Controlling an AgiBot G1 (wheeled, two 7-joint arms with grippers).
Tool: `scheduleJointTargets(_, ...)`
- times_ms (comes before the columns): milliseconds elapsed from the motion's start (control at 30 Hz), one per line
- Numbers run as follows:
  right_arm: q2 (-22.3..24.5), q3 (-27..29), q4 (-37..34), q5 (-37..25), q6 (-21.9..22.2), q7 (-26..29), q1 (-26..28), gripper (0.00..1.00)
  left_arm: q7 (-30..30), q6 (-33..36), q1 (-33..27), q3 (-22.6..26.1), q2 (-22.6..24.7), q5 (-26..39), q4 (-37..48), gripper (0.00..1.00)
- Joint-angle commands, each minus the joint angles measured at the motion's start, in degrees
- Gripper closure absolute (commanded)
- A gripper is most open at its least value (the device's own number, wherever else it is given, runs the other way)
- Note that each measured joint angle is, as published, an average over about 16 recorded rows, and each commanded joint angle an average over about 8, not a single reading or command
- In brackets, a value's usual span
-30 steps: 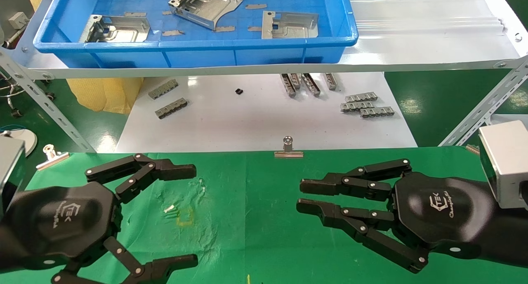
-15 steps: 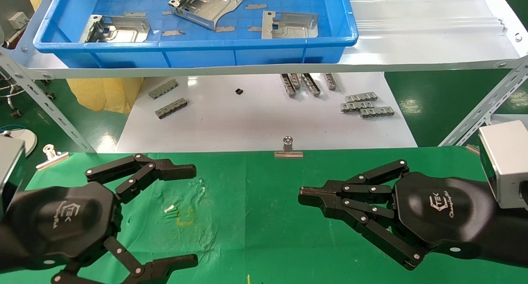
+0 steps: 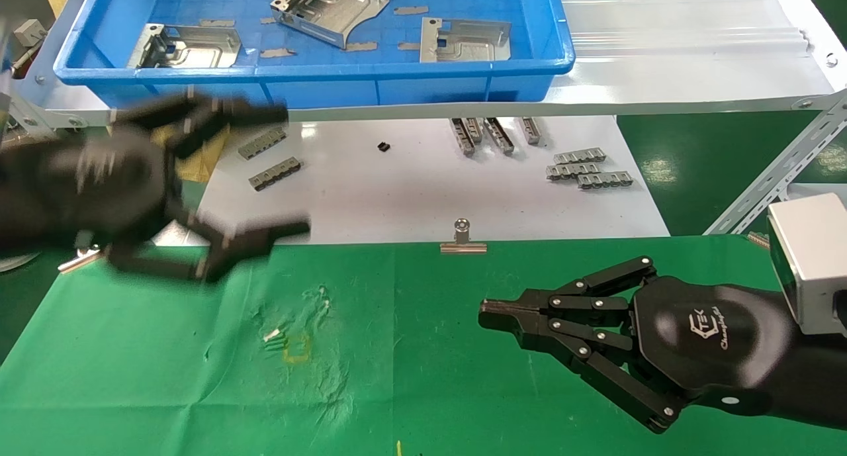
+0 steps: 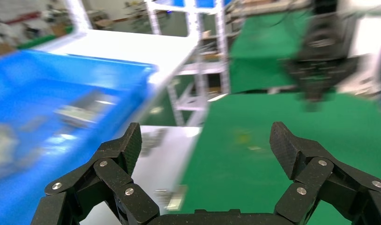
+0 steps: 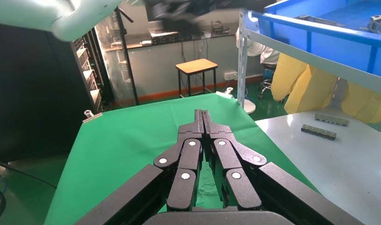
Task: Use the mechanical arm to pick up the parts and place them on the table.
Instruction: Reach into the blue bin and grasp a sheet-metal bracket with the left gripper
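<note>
Three silvery stamped parts lie in the blue tray (image 3: 311, 65) on the shelf: one on the left (image 3: 188, 45), one in the middle (image 3: 331, 6), one on the right (image 3: 466, 40). My left gripper (image 3: 291, 171) is open and empty, blurred, raised above the green table's (image 3: 410, 376) far left edge, just below the tray's front wall. In the left wrist view (image 4: 207, 140) the tray (image 4: 29, 93) and a blurred part (image 4: 80, 110) show ahead. My right gripper (image 3: 483, 310) is shut and empty, high over the table; it also shows in the right wrist view (image 5: 202, 115).
A glossy white board (image 3: 410, 198) with small grey notched bars (image 3: 585, 168) lies below the shelf. A binder clip (image 3: 462, 239) sits on the table's far edge. Slanted metal shelf struts (image 3: 774, 178) stand at both sides. A yellow bag (image 3: 165, 151) hangs at left.
My left gripper has risen from the table toward the blue tray's front, still open. My right gripper closed its fingers a second ago and has stayed still since.
</note>
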Motion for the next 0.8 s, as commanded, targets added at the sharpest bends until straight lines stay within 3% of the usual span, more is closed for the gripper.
scheduleJointTargets(33,0.00,0.00,0.00,0.00,0.00,0.00,0.00,1.00,0.10,0.36,-4.68,1.19,1.54,2.83,2.86,0.00)
scheduleJointTargets(233,0.00,0.00,0.00,0.00,0.00,0.00,0.00,1.00,3.57,-8.37,-20.25,5.90,12.64,14.47,22.93,0.00)
scheduleJointTargets(367,0.00,0.00,0.00,0.00,0.00,0.00,0.00,1.00,5.39,-17.07,-26.85,8.26,18.89,20.50,34.42,0.00)
scheduleJointTargets(400,0.00,0.00,0.00,0.00,0.00,0.00,0.00,1.00,5.71,-18.99,-28.03,8.81,20.22,21.71,36.85,0.08)
scheduleJointTargets(500,0.00,0.00,0.00,0.00,0.00,0.00,0.00,0.98,6.43,-23.72,-30.73,10.34,23.56,24.72,43.10,0.45)
scheduleJointTargets(533,0.00,0.00,0.00,0.00,0.00,0.00,0.00,0.92,6.58,-25.05,-31.43,10.80,24.53,25.56,44.94,0.58)
scheduleJointTargets(633,0.00,0.00,0.00,0.00,0.00,0.00,0.00,0.54,6.64,-28.47,-33.06,11.87,26.94,27.45,49.56,0.95)
scheduleJointTargets(667,0.00,0.00,0.00,0.00,0.00,0.00,0.00,0.42,6.56,-29.43,-33.48,12.11,27.57,27.87,50.80,1.00)
scheduleJointTargets(733,0.00,0.00,0.00,0.00,0.00,0.00,0.00,0.17,6.31,-31.17,-34.20,12.45,28.69,28.47,53.00,1.00)
scheduleJointTargets(800,0.00,0.00,0.00,0.00,0.00,0.00,0.00,0.00,5.97,-32.64,-34.70,12.58,29.56,28.71,54.73,1.00)
